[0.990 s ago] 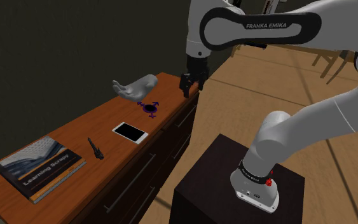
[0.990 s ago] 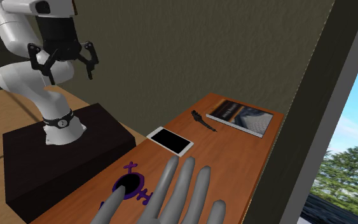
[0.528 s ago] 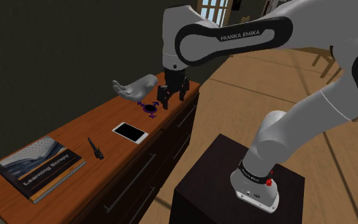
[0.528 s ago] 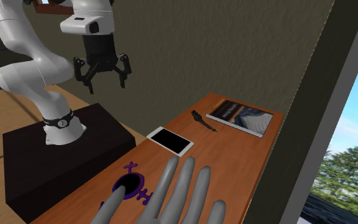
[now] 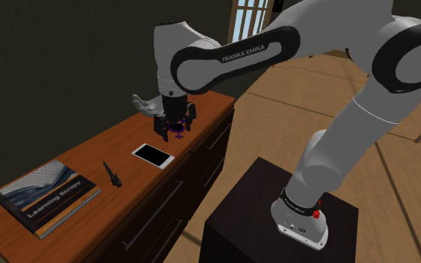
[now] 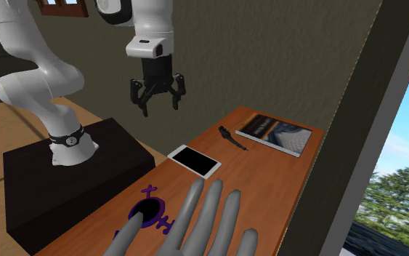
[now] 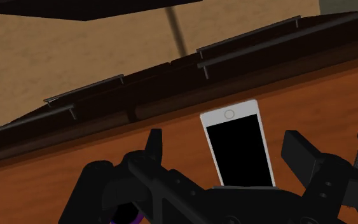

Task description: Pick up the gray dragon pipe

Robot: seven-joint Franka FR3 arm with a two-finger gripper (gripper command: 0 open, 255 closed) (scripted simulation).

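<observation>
1. Hovers above the counter (image 5: 89, 153) with the claw (image 6: 158, 102) spread wide, gripping nothing.
2. Looks down on a phone (image 7: 238, 149) lying flat, framed between the claw's fingers.
3. Leaves the dark pipe (image 5: 112, 174) on the counter beyond the phone from the claw, well apart, short of the book (image 5: 44, 196).
</observation>
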